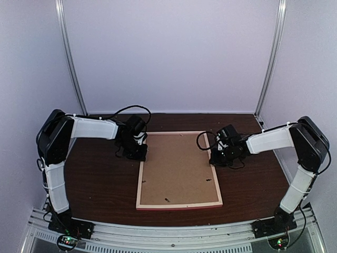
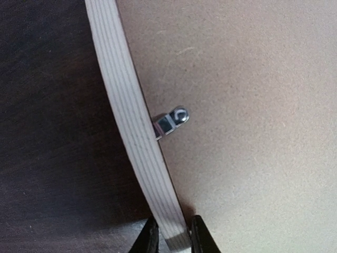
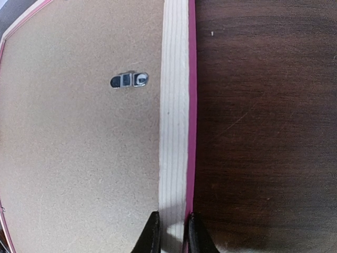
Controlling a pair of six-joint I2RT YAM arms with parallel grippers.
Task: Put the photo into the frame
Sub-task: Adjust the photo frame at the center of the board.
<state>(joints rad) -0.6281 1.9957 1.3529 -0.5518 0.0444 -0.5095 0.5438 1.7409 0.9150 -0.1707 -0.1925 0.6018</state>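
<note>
The frame (image 1: 179, 205) lies face down on the dark table, pale wood back up, pink showing along its edges. A brown backing board (image 1: 178, 168) fills it. The photo is not in view. My left gripper (image 1: 141, 154) grips the frame's left rail (image 2: 126, 105) near the far corner, one finger on each side (image 2: 174, 238). My right gripper (image 1: 216, 159) grips the right rail (image 3: 174, 105) the same way (image 3: 171, 233), with the pink edge against the outer finger.
A metal turn clip (image 2: 172, 120) on the left rail points over the board. Another clip (image 3: 129, 80) lies on the board by the right rail. Dark wooden table (image 1: 100, 184) surrounds the frame, and white walls close in behind and at the sides.
</note>
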